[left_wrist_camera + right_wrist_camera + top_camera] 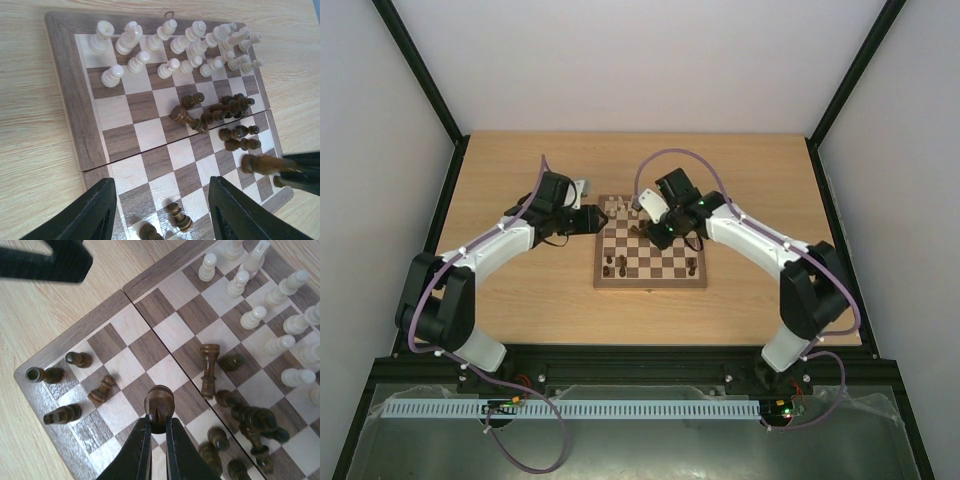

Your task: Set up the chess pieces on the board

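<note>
The board point(650, 284) lies mid-table, with cream pieces point(170, 45) standing in two rows at its far edge. Dark pieces point(225, 107) lie in a jumble near the middle, one a fallen tall piece point(209, 370). My right gripper point(158, 427) is shut on a dark piece point(159, 407) and holds it above the squares. It also shows in the left wrist view with that piece point(262, 163). My left gripper point(162, 210) is open and empty over the board's left side, farther back than a tipped dark pawn point(180, 216).
Several dark pieces point(62, 413) stand or lie at the board's near left corner, one toppled point(101, 389). The board's rim point(65, 75) borders bare wooden table point(520, 290). My left gripper point(50, 260) shows at the right wrist view's top left.
</note>
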Tool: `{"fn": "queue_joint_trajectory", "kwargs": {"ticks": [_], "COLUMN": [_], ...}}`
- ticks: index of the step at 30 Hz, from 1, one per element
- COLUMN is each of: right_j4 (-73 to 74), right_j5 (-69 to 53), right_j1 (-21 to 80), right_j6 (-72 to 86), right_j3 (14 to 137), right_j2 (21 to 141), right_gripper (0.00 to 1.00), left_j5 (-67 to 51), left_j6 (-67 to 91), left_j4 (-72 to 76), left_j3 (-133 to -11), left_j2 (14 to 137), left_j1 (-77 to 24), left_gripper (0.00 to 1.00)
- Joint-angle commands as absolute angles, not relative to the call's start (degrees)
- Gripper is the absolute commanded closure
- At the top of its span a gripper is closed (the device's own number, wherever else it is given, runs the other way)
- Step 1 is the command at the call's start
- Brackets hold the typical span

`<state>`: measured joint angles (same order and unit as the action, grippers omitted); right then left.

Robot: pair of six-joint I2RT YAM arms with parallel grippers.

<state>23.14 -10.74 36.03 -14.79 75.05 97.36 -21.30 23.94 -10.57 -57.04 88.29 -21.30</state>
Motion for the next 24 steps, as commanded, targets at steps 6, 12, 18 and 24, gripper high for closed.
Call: {"fn": "queue_joint_trajectory", "kwargs": {"ticks": [6, 12, 18, 24], "right_j4": [26.9, 26.7, 25.4, 23.9], "right_j5": [-7.8, -6.3, -3.5, -2.4], "right_j1": [36.4, 36.4, 36.4, 36.3], "right_j6": [-17.2, -19.3, -19.3, -18.8], "right_j3": [61.9, 53.9, 49.8, 48.1], "right_j2": [83.3, 77.1, 75.7, 76.6], "right_gripper": [0.98, 0.98, 0.98, 0.97], "left_j5": [-23.6, -24.2, -24.4, -24.6], "left_j6": [23.9, 23.9, 23.9, 23.9], "left_j4": [-9.8, -9.7, -9.7, -9.7], "left_j3": [-56.4, -56.5, -56.5, -56.5], "left_j2": [88.7, 89.5, 89.8, 90.0], "left_j1": [-19.7, -19.6, -19.6, -19.6], "left_gripper": [0.48, 0.48, 0.48, 0.48]}}
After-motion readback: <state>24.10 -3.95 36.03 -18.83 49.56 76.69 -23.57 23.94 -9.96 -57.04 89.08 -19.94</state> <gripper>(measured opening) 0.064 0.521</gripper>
